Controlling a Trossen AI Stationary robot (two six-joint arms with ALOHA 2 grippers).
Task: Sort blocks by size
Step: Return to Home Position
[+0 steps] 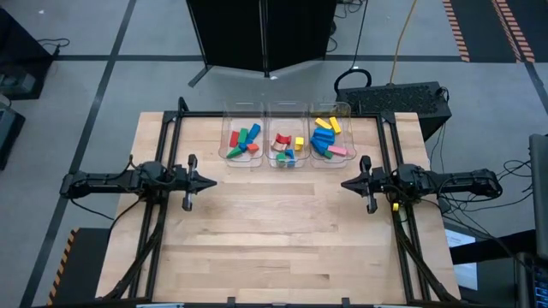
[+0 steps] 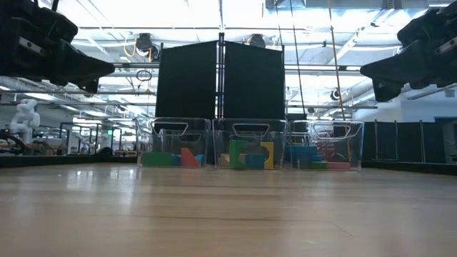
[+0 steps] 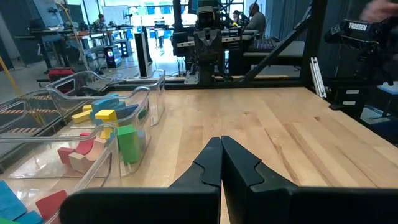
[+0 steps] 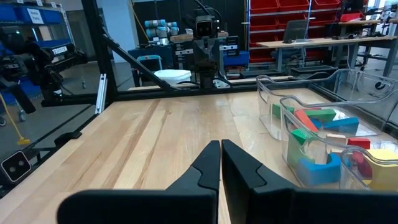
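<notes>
The blocks lie in three clear bins at the table's far middle. The left bin (image 1: 243, 137) holds red, green and blue blocks (image 1: 244, 141). The middle bin (image 1: 286, 137) holds red, green, yellow and blue blocks (image 1: 285, 147). The right bin (image 1: 330, 128) holds yellow, blue and pink blocks (image 1: 327, 137). My left gripper (image 1: 212, 181) hangs shut at the table's left side, level, its fingers (image 3: 221, 155) pointing right. My right gripper (image 1: 344, 183) hangs shut at the right side, its fingers (image 4: 221, 158) pointing left. Both are clear of the table and hold nothing.
The wooden table (image 1: 282, 248) has bare surface from the bins toward its near edge. Black frame rails (image 1: 163, 145) run along the left and right sides. A dark panel (image 2: 220, 78) stands behind the bins, and a black box (image 1: 402, 98) sits beyond the far right corner.
</notes>
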